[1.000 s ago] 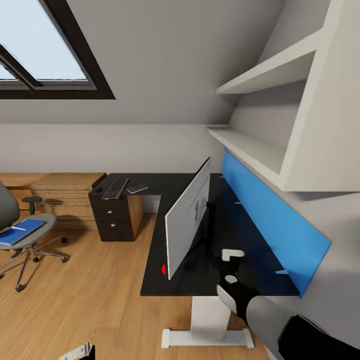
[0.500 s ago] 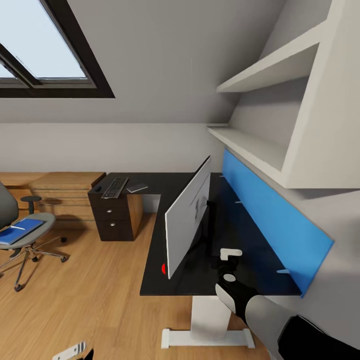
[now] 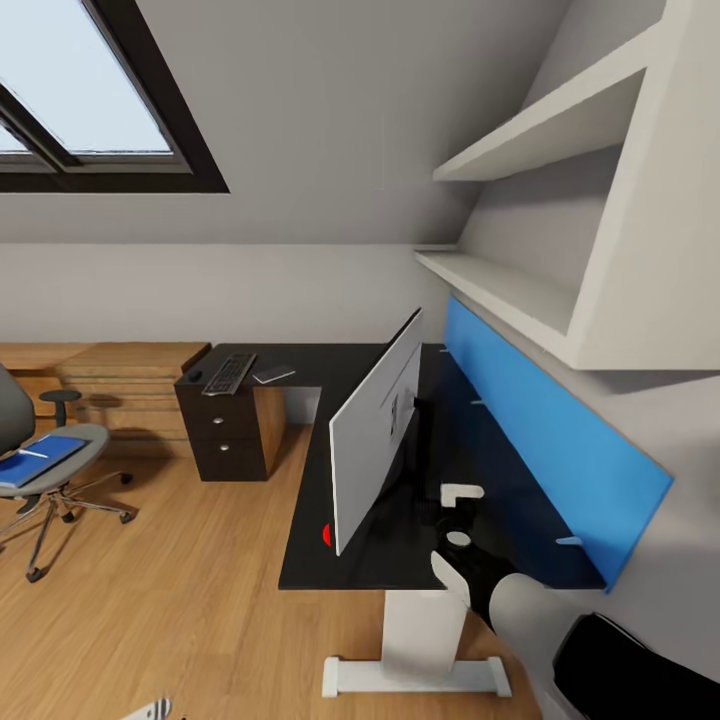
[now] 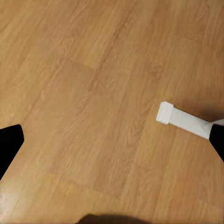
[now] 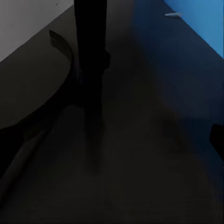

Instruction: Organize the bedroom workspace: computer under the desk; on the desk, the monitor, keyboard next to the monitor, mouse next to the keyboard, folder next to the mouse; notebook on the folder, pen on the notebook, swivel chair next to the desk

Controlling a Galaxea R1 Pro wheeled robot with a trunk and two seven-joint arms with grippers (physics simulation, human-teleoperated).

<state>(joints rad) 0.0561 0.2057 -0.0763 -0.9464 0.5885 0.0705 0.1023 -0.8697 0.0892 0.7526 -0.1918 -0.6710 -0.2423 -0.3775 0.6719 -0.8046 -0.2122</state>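
The monitor [image 3: 375, 440] stands on the black desk [image 3: 330, 365], its white back toward the blue panel. My right gripper [image 3: 460, 508] hovers open over the desk behind it, facing the black stand [image 5: 91, 70]. The keyboard [image 3: 230, 374], mouse [image 3: 196, 378] and dark notebook [image 3: 273, 375] lie on the desk's far wing. At the left, the swivel chair [image 3: 75, 450] carries the blue folder [image 3: 38, 462] with the white pen [image 3: 35, 453] on it. My left gripper [image 4: 112, 144] hangs open over the floor. The computer is out of view.
A blue back panel [image 3: 540, 440] lines the desk under white wall shelves [image 3: 520, 290]. A low wooden cabinet [image 3: 130, 385] sits beside the black drawer unit [image 3: 225, 435]. The desk's white foot [image 4: 182, 119] rests on the wooden floor [image 3: 180, 590].
The left gripper has sunk to the bottom edge of the head view. The right gripper has edged slightly forward over the desk. The view itself has shifted a little.
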